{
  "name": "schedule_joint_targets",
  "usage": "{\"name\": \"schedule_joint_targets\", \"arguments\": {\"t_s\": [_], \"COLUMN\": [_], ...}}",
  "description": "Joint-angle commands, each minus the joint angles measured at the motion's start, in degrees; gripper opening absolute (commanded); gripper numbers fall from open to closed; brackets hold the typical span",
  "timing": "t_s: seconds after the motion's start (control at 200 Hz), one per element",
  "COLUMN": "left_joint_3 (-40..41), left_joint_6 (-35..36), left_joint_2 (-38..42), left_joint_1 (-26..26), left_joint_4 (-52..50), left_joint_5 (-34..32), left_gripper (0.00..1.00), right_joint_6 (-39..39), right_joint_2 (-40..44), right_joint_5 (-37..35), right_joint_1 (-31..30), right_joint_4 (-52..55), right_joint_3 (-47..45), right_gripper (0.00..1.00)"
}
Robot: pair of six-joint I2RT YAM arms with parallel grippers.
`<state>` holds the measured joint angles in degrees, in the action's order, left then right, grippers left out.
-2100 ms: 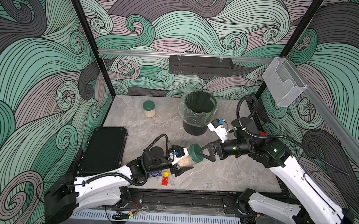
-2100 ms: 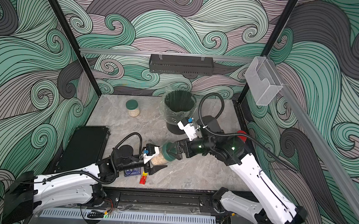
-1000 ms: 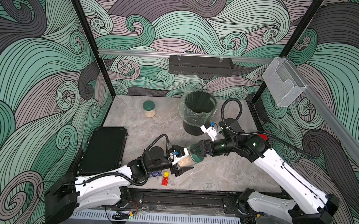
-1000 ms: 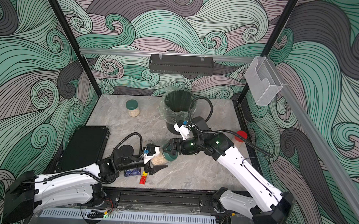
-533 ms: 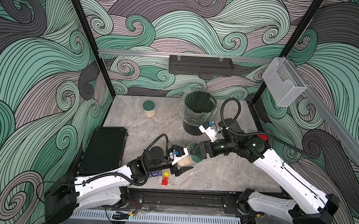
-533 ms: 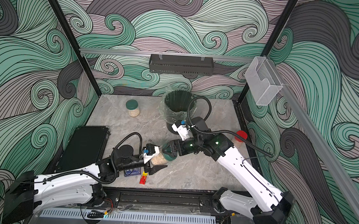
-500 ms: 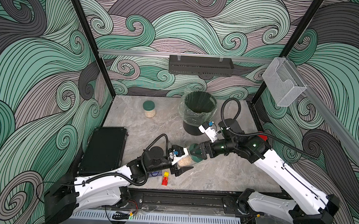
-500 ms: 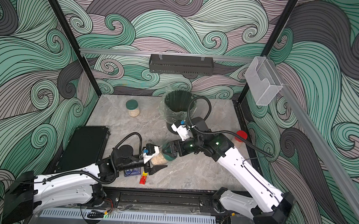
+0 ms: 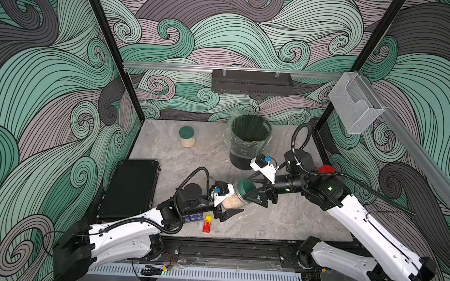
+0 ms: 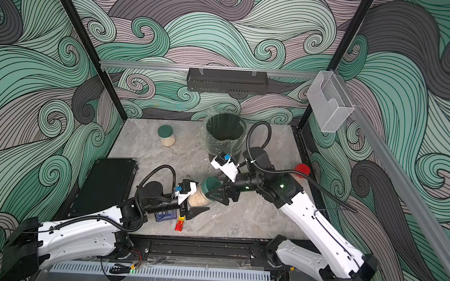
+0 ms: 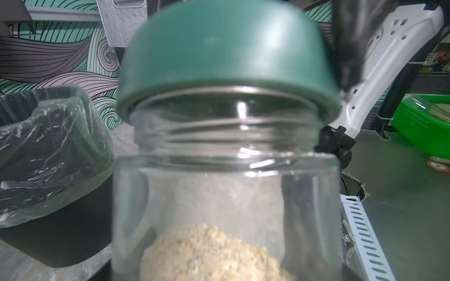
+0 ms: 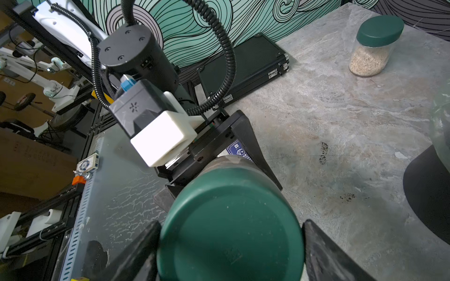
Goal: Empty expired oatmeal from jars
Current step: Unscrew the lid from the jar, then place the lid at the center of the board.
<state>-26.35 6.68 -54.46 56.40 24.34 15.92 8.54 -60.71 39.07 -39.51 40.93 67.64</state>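
You have three jars [image 9: 186,140]: two green-lidded, one red-lidded jar [image 9: 326,169]. Your left tool [image 9: 232,203] holds a green-lidded jar [image 9: 230,200] of oatmeal [image 11: 214,253]; your right tool [image 9: 246,189] clamps its lid [image 9: 245,186].

op: front jar [image 9: 232,199] – state?
eng: tipped near-horizontal at the front middle, clear-walled. Its green lid [image 9: 245,187] sits cocked over the mouth – you can see the threads exposed. The oatmeal [image 11: 214,253], pale tan flakes, is heaped in the base end.
op: the rest?
eng: back jar [image 9: 187,139] is upright at your far left, capped, roughly half full. The red-lidded jar [image 9: 326,169] is at your right edge, mostly hidden, fill unreadable.
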Motion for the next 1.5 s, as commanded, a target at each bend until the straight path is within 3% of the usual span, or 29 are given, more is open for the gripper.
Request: {"name": "schedule_joint_targets", "arguments": {"t_s": [0.0,0.555,0.755,0.926,1.296,1.496], "left_joint_3": [-2.5,-1.9,-1.0,-0.6,-0.1,0.8], "left_joint_6": [-0.1,0.8,-0.6,-0.7,-2.7,-3.4], "left_joint_2": [1.5,3.0,6.6,10.4,12.7,15.0], "left_joint_1": [0.6,0.6,0.6,0.6,0.6,0.6], "left_joint_4": [4.2,4.2,3.3,1.1,-0.9,-2.0], "left_joint_5": [1.7,-0.9,-2.5,-4.4,-4.7,-5.3], "left_gripper": [0.57,0.57,0.57,0.57,0.58,0.59], "right_joint_6": [3.3,-1.9,-10.3,-17.0,-12.8,-3.6], "right_joint_2": [0.0,4.7,5.9,4.6,2.3,5.2], "right_joint_5": [4.4,-10.8,-26.9,-35.6,-37.0,-33.9], "right_joint_1": [-0.5,-0.5,0.5,2.5,-0.7,-4.0], "right_joint_4": [-2.1,1.3,6.8,9.4,-0.7,-12.6], "right_joint_3": [2.2,7.4,7.0,1.8,-14.7,-23.8], "right_gripper": [0.53,0.54,0.56,0.54,0.51,0.53]}}
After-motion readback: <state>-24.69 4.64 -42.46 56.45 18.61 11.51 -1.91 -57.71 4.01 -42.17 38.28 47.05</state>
